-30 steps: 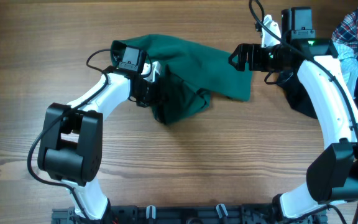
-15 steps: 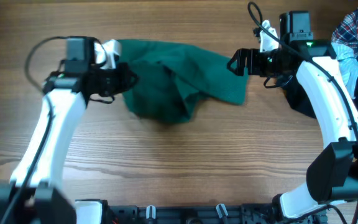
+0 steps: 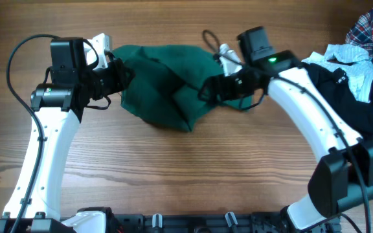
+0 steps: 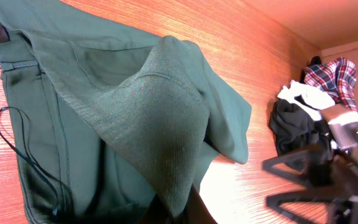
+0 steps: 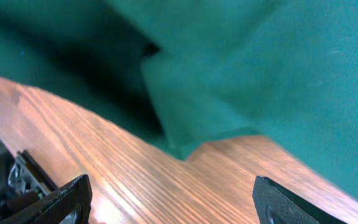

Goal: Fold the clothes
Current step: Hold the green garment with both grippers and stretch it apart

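Green garment [image 3: 164,97] got dragged left, my left gripper [image 3: 118,77] clenched on its edge; right gripper [image 3: 207,90] swung in, jaws spread at the hem, so I'd say the fold is just starting.

Dark green garment [image 4: 143,118] bunches into a raised fold on the table [image 4: 247,59]

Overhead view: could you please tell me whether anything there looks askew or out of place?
The dark green garment lies bunched, not flat: the left pincer pinches one edge into a raised peak. The right pincer stands open at the opposite edge.
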Action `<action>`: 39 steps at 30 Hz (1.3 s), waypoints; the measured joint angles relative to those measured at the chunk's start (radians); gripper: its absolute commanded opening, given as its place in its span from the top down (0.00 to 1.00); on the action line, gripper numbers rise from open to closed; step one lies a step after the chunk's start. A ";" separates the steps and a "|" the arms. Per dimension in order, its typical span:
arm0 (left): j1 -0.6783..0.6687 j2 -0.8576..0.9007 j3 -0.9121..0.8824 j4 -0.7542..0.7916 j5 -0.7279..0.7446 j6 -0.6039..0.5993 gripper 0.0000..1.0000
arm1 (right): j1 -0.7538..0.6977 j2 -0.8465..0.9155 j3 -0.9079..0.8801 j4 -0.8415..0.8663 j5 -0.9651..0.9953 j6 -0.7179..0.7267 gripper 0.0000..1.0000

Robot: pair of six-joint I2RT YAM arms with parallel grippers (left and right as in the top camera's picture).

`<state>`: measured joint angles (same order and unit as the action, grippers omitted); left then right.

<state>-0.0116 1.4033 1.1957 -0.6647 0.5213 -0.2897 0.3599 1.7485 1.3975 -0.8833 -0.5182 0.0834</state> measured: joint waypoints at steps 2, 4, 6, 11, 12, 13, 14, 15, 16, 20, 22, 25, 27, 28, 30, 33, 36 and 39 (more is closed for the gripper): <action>0.000 0.000 0.000 0.001 -0.001 0.000 0.96 | 0.027 0.005 -0.030 0.040 -0.001 0.034 0.18; 0.000 0.000 0.000 0.002 -0.011 0.000 0.96 | 0.043 0.006 -0.074 0.084 -0.002 0.085 0.19; 0.000 0.000 0.000 0.002 -0.028 0.000 0.96 | 0.051 0.007 -0.135 0.153 -0.002 0.164 0.18; 0.000 0.000 0.000 0.002 -0.061 0.000 0.96 | 0.052 0.018 -0.299 0.350 -0.008 0.404 0.18; 0.000 0.000 0.000 0.002 -0.062 0.000 0.96 | 0.052 0.020 -0.322 0.381 -0.013 0.446 0.18; 0.000 0.000 0.000 0.003 -0.066 0.000 0.96 | 0.052 0.020 -0.343 0.432 -0.015 0.484 0.18; 0.000 0.000 0.000 0.002 -0.068 0.000 0.96 | 0.052 0.020 -0.356 0.465 -0.017 0.509 0.18; 0.000 0.000 0.000 0.003 -0.069 0.000 0.96 | 0.052 0.020 -0.362 0.488 -0.019 0.532 0.18; 0.000 0.000 0.000 0.002 -0.071 0.000 0.96 | 0.052 0.020 -0.364 0.513 -0.021 0.558 0.18; 0.000 0.000 0.000 0.003 -0.076 0.000 0.96 | 0.052 0.021 -0.364 0.561 -0.024 0.617 0.20; 0.000 0.000 0.000 0.003 -0.077 0.000 0.96 | 0.052 0.027 -0.364 0.576 -0.025 0.634 0.23; 0.000 0.000 0.000 0.003 -0.079 0.000 0.96 | 0.052 0.047 -0.364 0.589 -0.032 0.655 0.32; 0.000 0.000 0.000 0.003 -0.079 0.000 0.96 | 0.052 0.057 -0.364 0.593 -0.038 0.654 0.33; 0.000 0.000 0.000 0.002 -0.079 0.000 0.96 | 0.052 0.066 -0.364 0.599 -0.046 0.654 0.34; 0.000 0.000 0.000 0.003 -0.079 0.000 0.96 | 0.052 0.076 -0.365 0.615 -0.059 0.645 0.35; 0.000 0.000 0.000 0.002 -0.079 0.000 0.96 | 0.052 0.080 -0.365 0.636 -0.075 0.608 0.36; 0.000 0.000 0.000 0.002 -0.079 0.000 0.96 | 0.052 0.080 -0.365 0.656 -0.083 0.558 0.37; 0.000 0.000 0.000 0.002 -0.079 0.000 0.96 | 0.052 0.080 -0.365 0.676 -0.084 0.512 0.46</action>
<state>-0.0116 1.4033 1.1957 -0.6632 0.4419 -0.2897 0.4118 1.8290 1.0328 -0.2073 -0.6025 0.5953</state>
